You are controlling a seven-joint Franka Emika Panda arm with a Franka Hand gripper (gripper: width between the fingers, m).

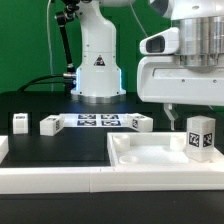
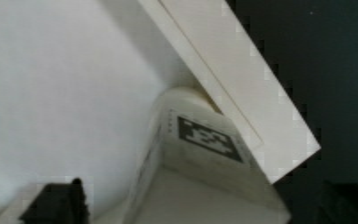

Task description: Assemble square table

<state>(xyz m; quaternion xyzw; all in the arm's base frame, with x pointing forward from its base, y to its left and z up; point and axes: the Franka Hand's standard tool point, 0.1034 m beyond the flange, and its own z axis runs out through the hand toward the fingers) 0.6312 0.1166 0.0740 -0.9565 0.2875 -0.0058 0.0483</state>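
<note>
The square table's white slab (image 1: 150, 152) lies at the exterior view's right, raised rim up. One white tagged leg (image 1: 200, 136) stands upright on it, close to the rim at the far right. My gripper (image 1: 190, 114) hangs just above this leg, open. In the wrist view the leg (image 2: 208, 140) rests against the slab's rim (image 2: 229, 70), and my gripper (image 2: 194, 205) straddles it: dark fingertips (image 2: 55, 200) on both sides stay apart from it. Three more legs (image 1: 50, 124) sit on the black table, one far left (image 1: 20, 122) and one nearer the slab (image 1: 138, 122).
The marker board (image 1: 95, 120) lies flat between the loose legs, in front of the robot's base (image 1: 97, 75). A long white rail (image 1: 60, 180) borders the black surface along the front. Cables run behind the base at the left.
</note>
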